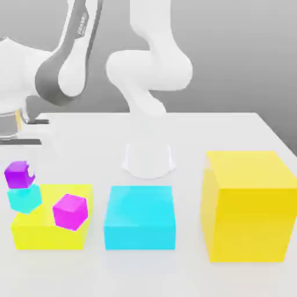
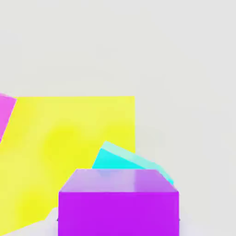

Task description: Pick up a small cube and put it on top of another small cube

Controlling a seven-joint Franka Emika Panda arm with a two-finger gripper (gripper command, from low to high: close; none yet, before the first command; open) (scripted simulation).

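Note:
The small violet-purple cube (image 1: pixel 18 174) rests on top of the small cyan cube (image 1: pixel 24 198) at the exterior view's left, both a little tilted. The cyan cube stands at the far left corner of a flat yellow block (image 1: pixel 49 232). My gripper (image 1: pixel 17 152) holds the purple cube, with the white hand at the picture's left edge. In the hand view the purple cube (image 2: pixel 118 203) is very close, and the cyan cube (image 2: pixel 124 161) peeks out from under it, over the yellow block (image 2: pixel 69 138).
A pinker magenta cube (image 1: pixel 69 210) sits on the yellow block, also seen in the hand view as the magenta cube (image 2: pixel 5 113). A large flat cyan block (image 1: pixel 139 217) lies in the middle. A big yellow cube (image 1: pixel 246 206) stands at the right. The arm's white base (image 1: pixel 148 159) is behind.

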